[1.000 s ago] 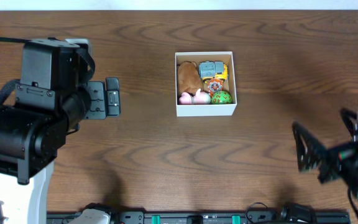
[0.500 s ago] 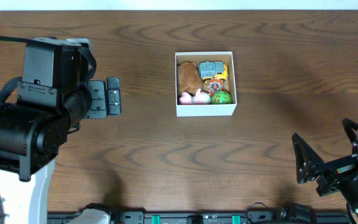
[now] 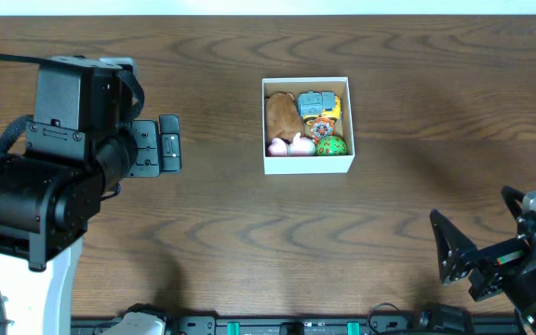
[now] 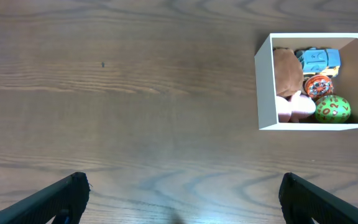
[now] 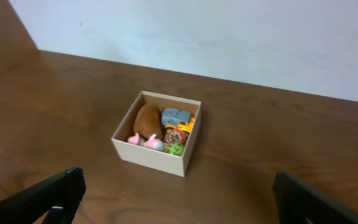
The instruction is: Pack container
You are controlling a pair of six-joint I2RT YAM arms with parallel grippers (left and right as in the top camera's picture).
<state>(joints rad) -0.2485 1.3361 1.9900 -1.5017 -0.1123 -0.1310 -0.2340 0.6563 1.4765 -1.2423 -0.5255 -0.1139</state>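
Observation:
The container (image 3: 307, 165), a square white box, sits on the table's middle; it also shows in the left wrist view (image 4: 265, 87) and the right wrist view (image 5: 154, 157). It holds a brown plush (image 3: 282, 116), a blue-grey toy (image 3: 316, 101), an orange-red round toy (image 3: 320, 127), a green ball (image 3: 331, 145) and pink pieces (image 3: 291, 146). My left gripper (image 4: 180, 198) is open and empty, well left of the container. My right gripper (image 5: 176, 194) is open and empty, at the front right, far from it.
The wooden table (image 3: 212, 233) spreads around the container. A pale wall (image 5: 229, 37) stands behind the table's far edge. The left arm's black body (image 3: 54, 177) fills the left side. Black hardware (image 3: 296, 326) lines the front edge.
My right arm has drawn back toward the front right corner, away from the container. The left arm and the container have not moved.

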